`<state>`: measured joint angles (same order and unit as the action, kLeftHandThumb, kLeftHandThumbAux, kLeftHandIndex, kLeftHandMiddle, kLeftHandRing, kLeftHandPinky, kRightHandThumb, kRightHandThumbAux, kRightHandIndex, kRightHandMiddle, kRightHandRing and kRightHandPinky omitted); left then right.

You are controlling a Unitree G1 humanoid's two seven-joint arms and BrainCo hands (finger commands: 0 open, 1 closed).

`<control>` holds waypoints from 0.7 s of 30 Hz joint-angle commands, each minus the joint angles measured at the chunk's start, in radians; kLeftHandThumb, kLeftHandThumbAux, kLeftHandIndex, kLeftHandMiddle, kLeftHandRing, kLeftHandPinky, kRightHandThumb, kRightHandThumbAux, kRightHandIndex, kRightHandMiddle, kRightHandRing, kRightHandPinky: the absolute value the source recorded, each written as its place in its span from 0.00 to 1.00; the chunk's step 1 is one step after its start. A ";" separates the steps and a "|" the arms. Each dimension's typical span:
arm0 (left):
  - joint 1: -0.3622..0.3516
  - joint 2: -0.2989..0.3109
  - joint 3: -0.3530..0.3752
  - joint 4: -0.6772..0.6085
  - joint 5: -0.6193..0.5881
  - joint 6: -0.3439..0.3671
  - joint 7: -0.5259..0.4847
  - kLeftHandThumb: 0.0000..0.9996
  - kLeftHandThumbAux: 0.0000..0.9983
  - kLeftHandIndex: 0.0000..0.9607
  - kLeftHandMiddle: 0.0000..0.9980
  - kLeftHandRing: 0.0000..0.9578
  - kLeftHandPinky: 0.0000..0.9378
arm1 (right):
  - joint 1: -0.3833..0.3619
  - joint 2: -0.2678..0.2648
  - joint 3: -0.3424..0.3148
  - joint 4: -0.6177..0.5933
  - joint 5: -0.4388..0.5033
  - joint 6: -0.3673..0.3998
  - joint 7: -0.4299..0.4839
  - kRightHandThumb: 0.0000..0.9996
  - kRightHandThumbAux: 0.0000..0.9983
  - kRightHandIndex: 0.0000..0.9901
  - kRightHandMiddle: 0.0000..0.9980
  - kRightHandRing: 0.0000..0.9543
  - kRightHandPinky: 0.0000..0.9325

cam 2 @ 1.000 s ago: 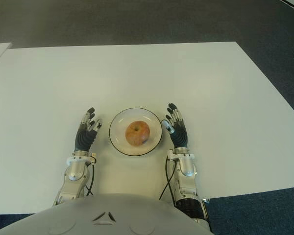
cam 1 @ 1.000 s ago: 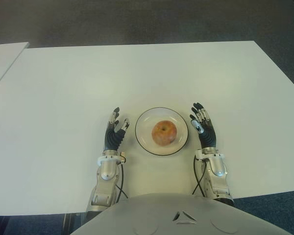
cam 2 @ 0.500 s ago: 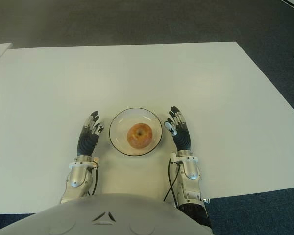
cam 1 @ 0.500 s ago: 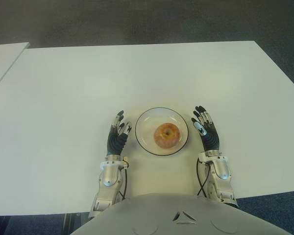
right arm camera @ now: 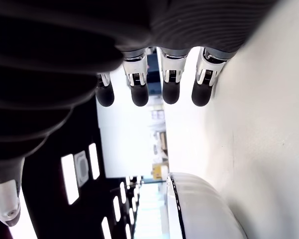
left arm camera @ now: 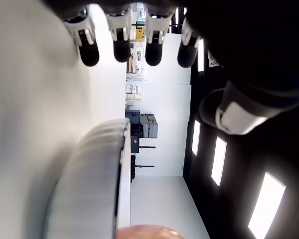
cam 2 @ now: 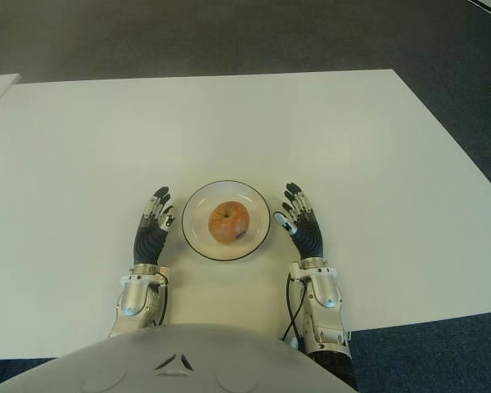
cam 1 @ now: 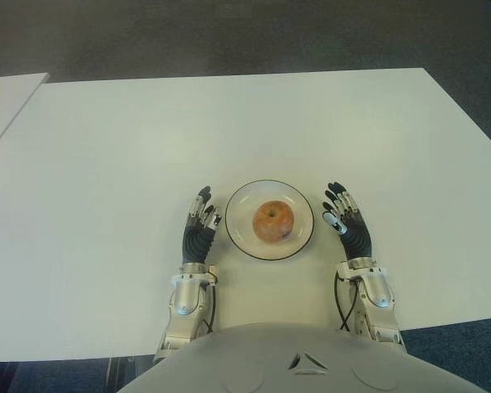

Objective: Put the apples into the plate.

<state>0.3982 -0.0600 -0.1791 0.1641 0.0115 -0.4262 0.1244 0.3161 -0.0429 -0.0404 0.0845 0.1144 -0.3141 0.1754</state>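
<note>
1. One apple (cam 1: pixel 273 221) sits in the middle of the plate (cam 1: pixel 240 237), a shallow white dish with a thin dark rim line. The fruit is yellow-orange with a reddish blush, and its stem dimple faces up.
2. The plate stands on the white worktop (cam 1: pixel 229 123), close to the near edge and roughly centred in front of the robot's torso.
3. The left hand (cam 1: pixel 199 228) shows just beside the plate on its left — close to the rim but not touching it in either eye view. Its fingers (left arm camera: pixel 120 40) are straight and released, pointing away from the robot, and they hold nothing.
4. The right hand (cam 1: pixel 349 223) shows on the plate's right side, a little farther from the rim than the left one is, with a strip of bare worktop between them. Its fingers (right arm camera: pixel 138 84) are likewise extended and loose — nothing is in the palm.
5. In each wrist view the plate's rim appears beyond the fingertips, and the left wrist view catches a sliver of the apple at the frame's edge.
6. A second, pale surface (cam 1: pixel 8 90) shows at the far left, apart from the worktop, with dark carpeted floor (cam 1: pixel 245 33) beyond both.
</note>
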 commanded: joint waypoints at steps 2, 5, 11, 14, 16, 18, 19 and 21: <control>0.026 -0.081 -0.017 0.053 -0.019 0.108 0.019 0.03 0.56 0.07 0.07 0.06 0.08 | 0.013 -0.011 -0.005 0.030 0.009 0.051 0.008 0.05 0.55 0.00 0.00 0.00 0.00; 0.027 -0.086 -0.016 0.057 -0.020 0.113 0.027 0.03 0.57 0.06 0.06 0.06 0.07 | 0.009 -0.015 -0.004 0.031 0.006 0.055 0.010 0.05 0.55 0.00 0.00 0.00 0.00; 0.021 -0.084 -0.023 0.056 -0.012 0.100 0.035 0.04 0.57 0.06 0.05 0.05 0.06 | -0.002 -0.021 0.003 0.030 -0.007 0.074 0.006 0.05 0.55 0.00 0.00 0.00 0.00; 0.015 -0.081 -0.027 0.075 -0.008 0.071 0.031 0.05 0.56 0.06 0.05 0.05 0.06 | -0.012 -0.025 0.001 0.045 -0.005 0.075 0.010 0.05 0.55 0.00 0.00 0.00 0.00; 0.009 -0.078 -0.027 0.093 -0.004 0.047 0.030 0.05 0.55 0.07 0.06 0.05 0.06 | -0.016 -0.026 0.001 0.050 -0.003 0.076 0.012 0.05 0.55 0.00 0.00 0.00 0.00; 0.003 -0.076 -0.028 0.113 0.001 0.021 0.030 0.05 0.55 0.07 0.06 0.06 0.06 | -0.025 -0.028 -0.003 0.060 -0.001 0.077 0.014 0.05 0.55 0.00 0.00 0.00 0.00; 0.000 -0.075 -0.028 0.123 0.002 0.008 0.029 0.05 0.55 0.07 0.07 0.06 0.06 | -0.029 -0.029 -0.004 0.066 0.000 0.077 0.014 0.05 0.56 0.00 0.00 0.00 0.00; -0.007 -0.075 -0.028 0.143 0.002 -0.023 0.026 0.05 0.55 0.08 0.07 0.07 0.07 | -0.035 -0.031 -0.007 0.073 0.002 0.076 0.016 0.05 0.56 0.00 0.00 0.00 0.00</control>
<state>0.3696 -0.0605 -0.1896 0.2069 0.0134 -0.4680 0.1444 0.2739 -0.0675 -0.0454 0.1108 0.1157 -0.2896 0.1876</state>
